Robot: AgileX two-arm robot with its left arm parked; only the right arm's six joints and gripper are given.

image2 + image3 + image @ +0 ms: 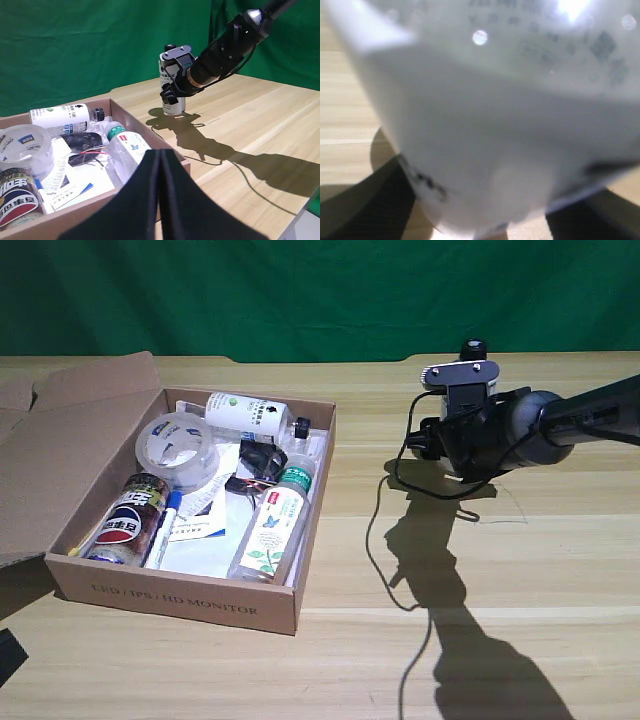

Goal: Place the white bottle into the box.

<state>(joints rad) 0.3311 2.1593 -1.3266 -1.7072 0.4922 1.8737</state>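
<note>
Bottle: stands upright on the table, out on the open wood toward the far edge, well apart from the box. Long axis vertical; black cap shows above the arm in the exterior view.

Gripper: right arm, reaching in level from the exterior view's right. It sits right at the bottle's body; in the right wrist view the white wall with its grey print fills nearly the whole picture, with dark fingers low on either side.

Grip state: fingers flank the bottle closely, but whether they have closed and clamped on it I cannot tell. Base appears to rest on the wood, with its shadow joined to it.

Box: brown cardboard, near the table's front corner on the exterior view's left, flap folded out to that side. Already crowded: tape roll, can, clear bottle, small white bottle along the far wall, papers.

Key relation: the bottle lies directly ahead of the gripper, between the fingers; the box lies from there toward the exterior view's left and nearer the front edge.

Judgement: next comes a firm grip, a lift clear of the box wall, then a carry across. Free floor is scarce, so the bottle will likely land on other items.

Risk: a smooth round body may slip or tip if pinched low.
</note>
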